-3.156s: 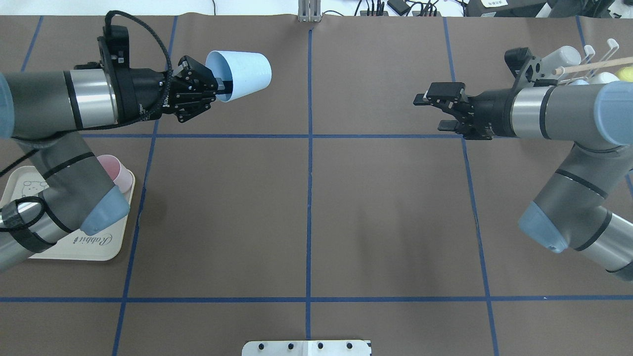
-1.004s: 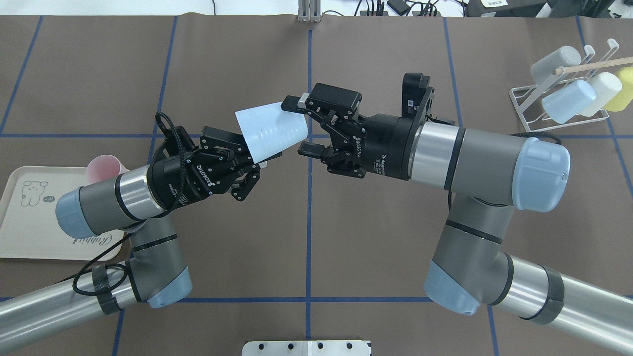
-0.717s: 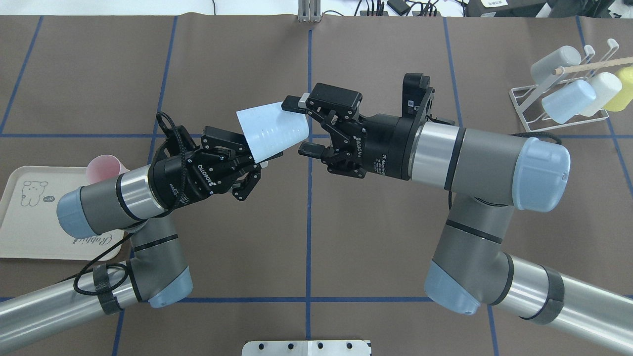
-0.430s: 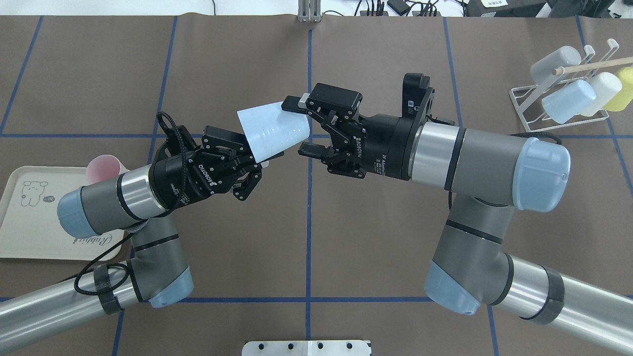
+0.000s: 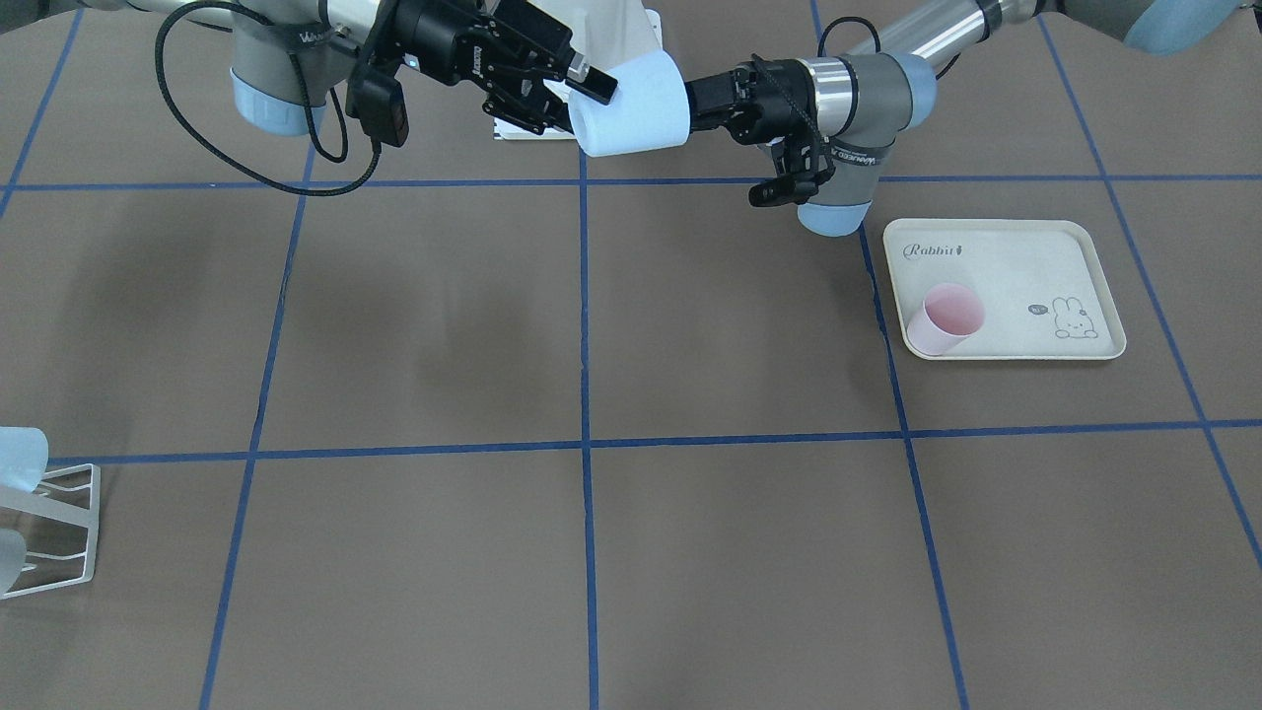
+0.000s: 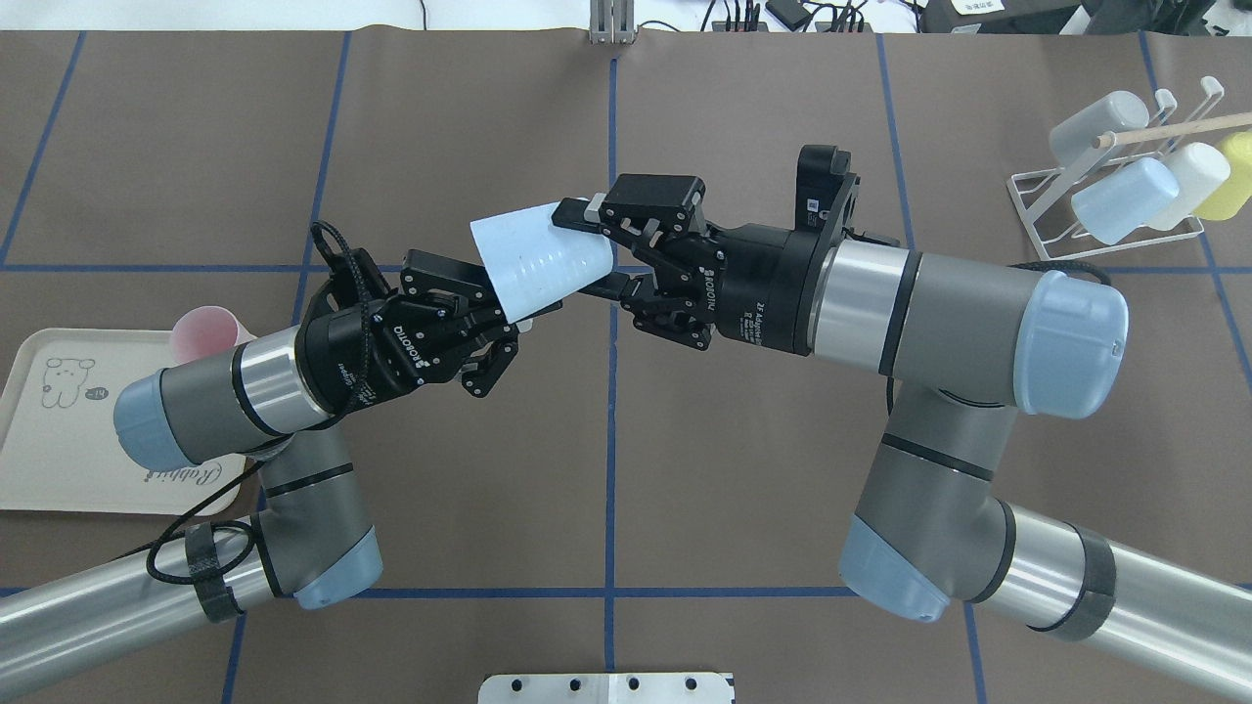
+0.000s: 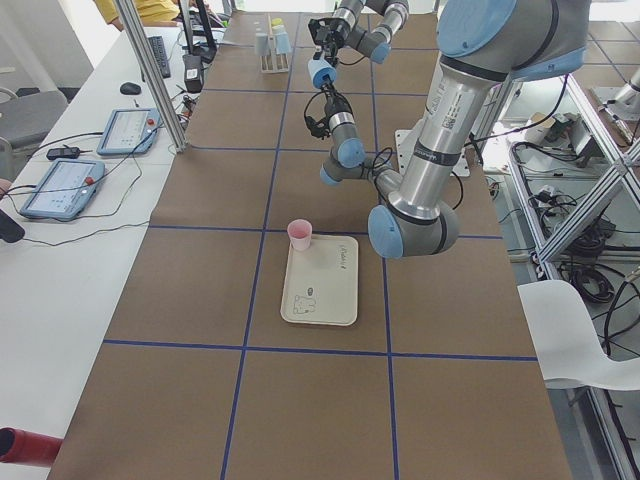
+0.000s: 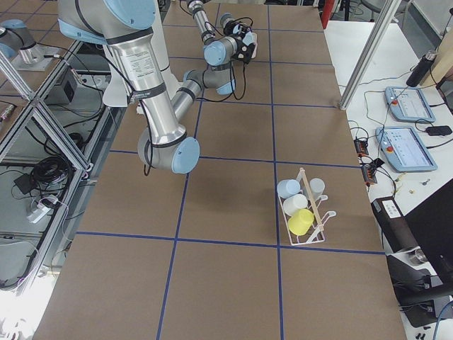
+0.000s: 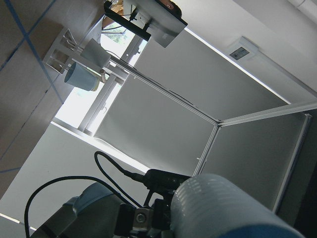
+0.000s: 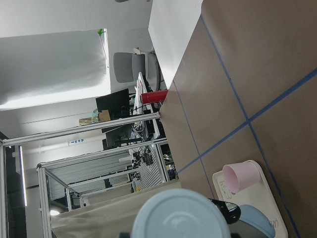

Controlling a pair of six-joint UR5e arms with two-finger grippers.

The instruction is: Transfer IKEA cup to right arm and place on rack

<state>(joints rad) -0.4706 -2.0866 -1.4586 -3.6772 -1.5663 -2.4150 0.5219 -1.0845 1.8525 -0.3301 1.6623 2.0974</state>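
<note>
Shows a pale blue, ribbed, tapered plastic cup [image 6: 543, 262] held in the air over the middle of the brown-covered bench [image 6: 440, 127], clear of its surface. Lies nearly level, long axis running along the bench from one arm toward the other, slightly askew in the overhead view. Points its wide open mouth at the black two-finger left gripper [image 6: 504, 303] and its narrow closed base at the black two-finger right gripper [image 6: 587, 249]. Gripped at the rim end by the left gripper, fingers closed on the wall. Straddled near the base by the right gripper, fingers closing on opposite sides. Fills the bottom of the right wrist view with its round closed base, and the bottom of the left wrist view with its ribbed side.

Also shows a small white wire rack [image 6: 1120, 243] at the bench's far right corner, carrying a grey cup [image 6: 1095, 119], a second pale blue cup [image 6: 1123, 200], a white cup [image 6: 1195, 168] and a yellow cup [image 6: 1234, 176], all tipped on their sides. By the bench's left edge, shows a cream rabbit-print tray [image 5: 1025, 266] bearing a pink cup [image 5: 945, 319], mouth up, in one corner.
</note>
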